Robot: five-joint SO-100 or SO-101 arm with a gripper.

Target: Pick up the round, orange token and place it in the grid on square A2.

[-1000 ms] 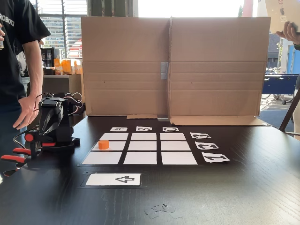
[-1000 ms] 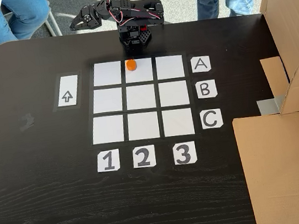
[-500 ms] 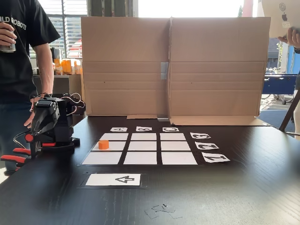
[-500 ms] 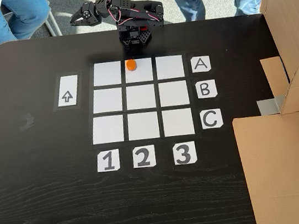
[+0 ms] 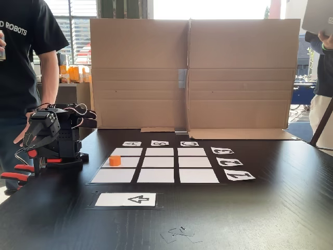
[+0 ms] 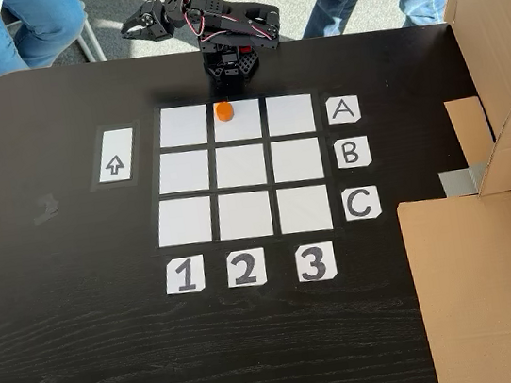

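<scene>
White label cards (image 6: 343,110) A, B, C and 1, 2, 3; "ROBOTS" on a black T-shirt (image 5: 26,47).

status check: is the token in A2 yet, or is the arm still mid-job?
Done: the token sits on square A2, row A, column 2 of the grid, near that cell's far edge. In hand: nothing; the end effector is folded back off the table's far edge, apart from the token, with jaws that look open. Left: nothing visible, the placement looks complete.
</scene>
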